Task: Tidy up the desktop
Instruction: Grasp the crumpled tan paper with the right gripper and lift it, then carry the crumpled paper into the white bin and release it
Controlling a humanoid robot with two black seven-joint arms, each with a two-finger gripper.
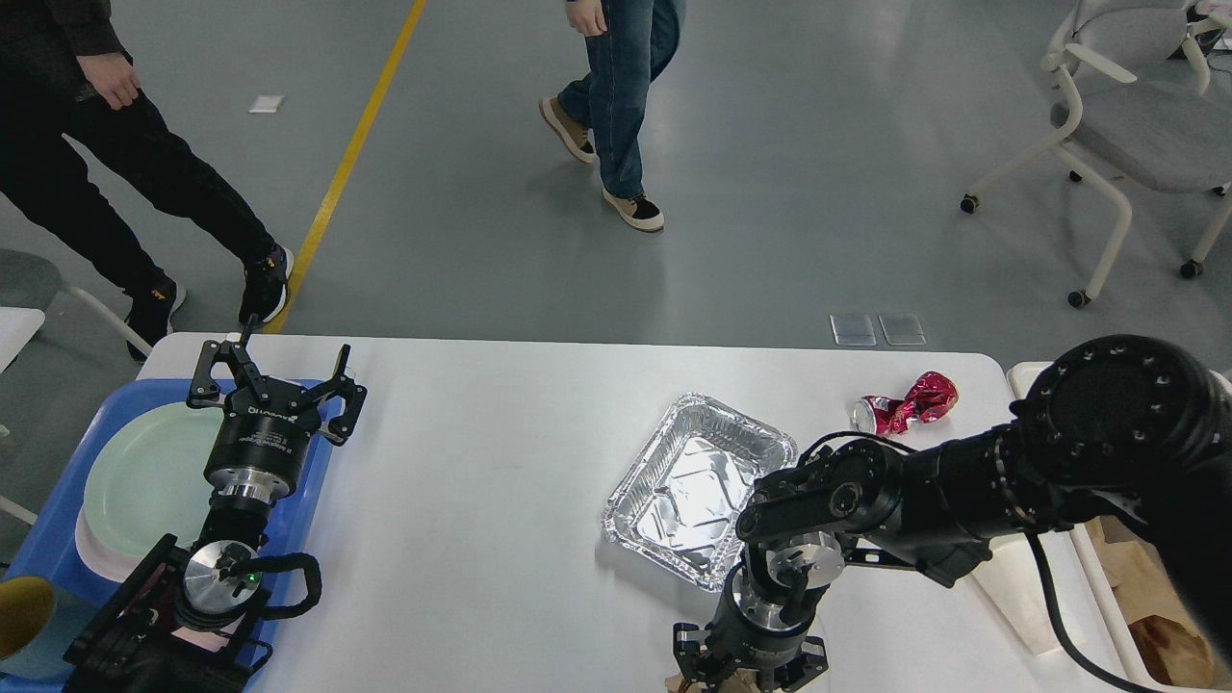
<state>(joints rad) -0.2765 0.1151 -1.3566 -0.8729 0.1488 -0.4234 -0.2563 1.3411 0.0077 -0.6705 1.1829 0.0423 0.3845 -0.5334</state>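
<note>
Right gripper [749, 669] points down at the near edge of the desktop [481, 500], its fingers bunched over a brownish scrap that I cannot identify, and whether they are clamped or apart I cannot tell; the left gripper [276, 383] hangs with fingers spread wide and empty above the blue tray [58, 539] and its pale green plate [144, 472]. From the right gripper the foil tray [698, 486] lies just beyond and slightly left, long axis running diagonally, with the crushed red can [910, 404] farther beyond to the right, so the right arm looks far nearer to both leftovers than the left.
</note>
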